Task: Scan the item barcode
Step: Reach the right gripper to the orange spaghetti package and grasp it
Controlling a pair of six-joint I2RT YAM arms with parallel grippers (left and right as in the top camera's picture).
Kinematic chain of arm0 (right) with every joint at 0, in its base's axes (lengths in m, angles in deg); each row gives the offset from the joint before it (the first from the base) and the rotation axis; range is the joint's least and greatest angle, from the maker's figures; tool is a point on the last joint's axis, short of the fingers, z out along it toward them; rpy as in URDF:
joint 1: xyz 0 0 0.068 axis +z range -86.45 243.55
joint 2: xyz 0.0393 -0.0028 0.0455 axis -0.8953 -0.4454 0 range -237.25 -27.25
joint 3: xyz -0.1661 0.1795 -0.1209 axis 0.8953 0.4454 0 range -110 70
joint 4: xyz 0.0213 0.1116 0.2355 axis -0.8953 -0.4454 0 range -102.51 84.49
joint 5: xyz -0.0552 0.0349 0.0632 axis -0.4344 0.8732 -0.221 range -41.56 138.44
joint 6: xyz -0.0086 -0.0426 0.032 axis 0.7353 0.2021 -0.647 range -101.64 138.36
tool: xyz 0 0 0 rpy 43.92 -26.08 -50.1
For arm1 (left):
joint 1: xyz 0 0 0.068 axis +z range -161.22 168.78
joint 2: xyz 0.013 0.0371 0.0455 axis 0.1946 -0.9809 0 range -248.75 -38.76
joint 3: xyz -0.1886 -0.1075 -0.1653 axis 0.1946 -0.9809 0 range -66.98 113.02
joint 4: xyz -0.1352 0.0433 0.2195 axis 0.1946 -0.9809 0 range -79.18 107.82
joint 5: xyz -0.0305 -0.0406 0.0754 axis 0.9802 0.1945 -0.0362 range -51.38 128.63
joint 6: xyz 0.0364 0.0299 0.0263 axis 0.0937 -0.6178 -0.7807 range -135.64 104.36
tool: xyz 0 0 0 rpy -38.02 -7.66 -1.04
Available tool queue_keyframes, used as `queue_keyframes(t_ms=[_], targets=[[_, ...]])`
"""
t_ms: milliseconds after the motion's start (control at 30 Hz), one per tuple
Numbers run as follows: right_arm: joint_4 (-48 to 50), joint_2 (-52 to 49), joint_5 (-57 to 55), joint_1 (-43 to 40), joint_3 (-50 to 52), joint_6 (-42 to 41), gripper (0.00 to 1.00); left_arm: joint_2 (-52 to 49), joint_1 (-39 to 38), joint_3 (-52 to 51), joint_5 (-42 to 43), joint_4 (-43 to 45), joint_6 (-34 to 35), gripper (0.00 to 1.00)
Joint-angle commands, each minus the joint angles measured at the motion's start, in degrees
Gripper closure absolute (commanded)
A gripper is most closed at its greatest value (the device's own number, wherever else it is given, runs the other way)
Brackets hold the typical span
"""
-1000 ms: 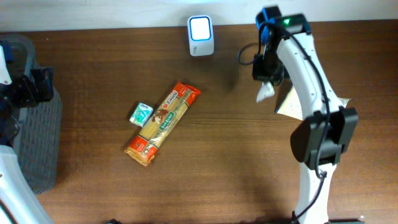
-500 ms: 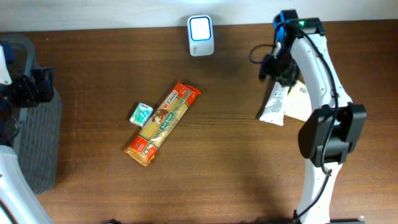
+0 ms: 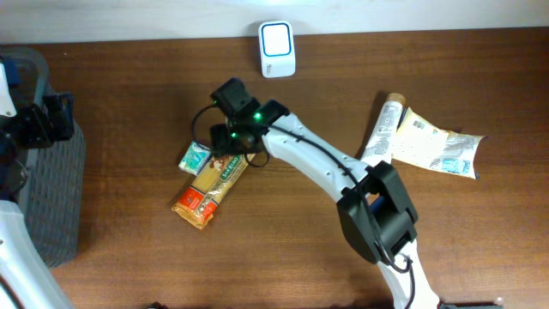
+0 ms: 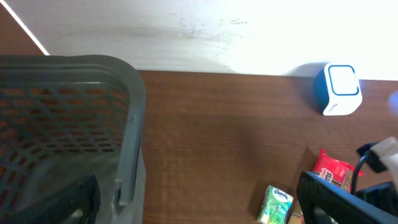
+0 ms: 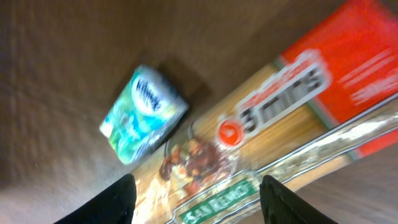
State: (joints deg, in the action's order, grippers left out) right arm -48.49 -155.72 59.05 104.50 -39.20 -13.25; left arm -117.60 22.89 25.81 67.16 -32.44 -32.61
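Right claw (image 5: 198, 190) hovers open, empty, over the spaghetti packet (image 5: 292, 112).

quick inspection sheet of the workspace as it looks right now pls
surface: brown wooden table, no spills seen
job's things: white scanner at the far edge; spaghetti pack lying diagonally near the middle
clutter: green tissue pack beside the spaghetti pack; tube and pale pouch on the right; grey basket at the left
grippers: right pincer open, above the spaghetti pack; left pincer open, holding nothing, by the basket
cables: black cable looped at the right wrist
surroundings: pale wall strip beyond the table
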Motion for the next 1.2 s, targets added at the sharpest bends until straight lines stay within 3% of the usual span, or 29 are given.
queue_keyframes(t_ms=[0, 67, 167, 333, 600, 667, 767, 833, 933, 967, 1033, 1067, 1133, 1167], targets=[[1.03, -2.45, -0.22, 2.36, 1.01, -0.87, 0.39, 0.59, 0.20, 0.57, 0.61, 0.07, -0.70, 0.01], [0.70, -3.82, 1.44, 3.65, 1.31, -0.85, 0.44, 0.59, 0.20, 0.57, 0.61, 0.07, -0.70, 0.01], [-4.28, -4.09, 1.22, 3.67, 1.33, -0.81, 0.43, 0.59, 0.20, 0.57, 0.61, 0.07, -0.70, 0.01], [-4.61, -4.15, -3.80, 3.13, 5.92, -0.39, 0.43, 0.59, 0.20, 0.57, 0.61, 0.07, -0.70, 0.01], [-5.31, -4.15, -6.14, -9.49, 5.95, -0.37, 0.48, 0.59, 0.20, 0.57, 0.61, 0.07, -0.70, 0.01], [-5.07, -4.15, -0.66, -10.82, 5.92, 0.13, 0.48, 0.59, 0.20, 0.57, 0.61, 0.07, -0.70, 0.01], [-3.74, -4.11, 17.14, -9.84, 5.31, 1.31, 0.47, 0.59, 0.20, 0.57, 0.61, 0.07, -0.70, 0.01], [-4.07, -4.00, 19.80, -8.55, 4.94, 1.07, 0.44, 0.59, 0.20, 0.57, 0.61, 0.07, -0.70, 0.01], [-3.63, -4.04, 10.38, -5.07, 6.51, -5.42, 0.41, 0.59, 0.20, 0.57, 0.61, 0.07, -0.70, 0.01], [-0.92, -4.07, 8.09, -3.37, 8.55, -7.93, 0.46, 0.59, 0.20, 0.57, 0.61, 0.07, -0.70, 0.01], [4.50, -4.07, 7.26, -1.20, 12.37, -10.03, 0.75, 0.59, 0.20, 0.57, 0.61, 0.07, -0.70, 0.01], [5.20, -4.07, 5.51, -0.96, 13.14, -10.93, 0.83, 0.59, 0.20, 0.57, 0.61, 0.07, -0.70, 0.01], [5.27, -4.07, 2.60, -1.22, 13.27, -10.88, 0.96, 0.59, 0.20, 0.59, 0.61, 0.07, -0.70, 0.01], [4.52, -4.07, 2.64, -1.64, 13.27, -10.82, 0.96, 0.59, 0.20, 0.57, 0.61, 0.07, -0.70, 0.01]])
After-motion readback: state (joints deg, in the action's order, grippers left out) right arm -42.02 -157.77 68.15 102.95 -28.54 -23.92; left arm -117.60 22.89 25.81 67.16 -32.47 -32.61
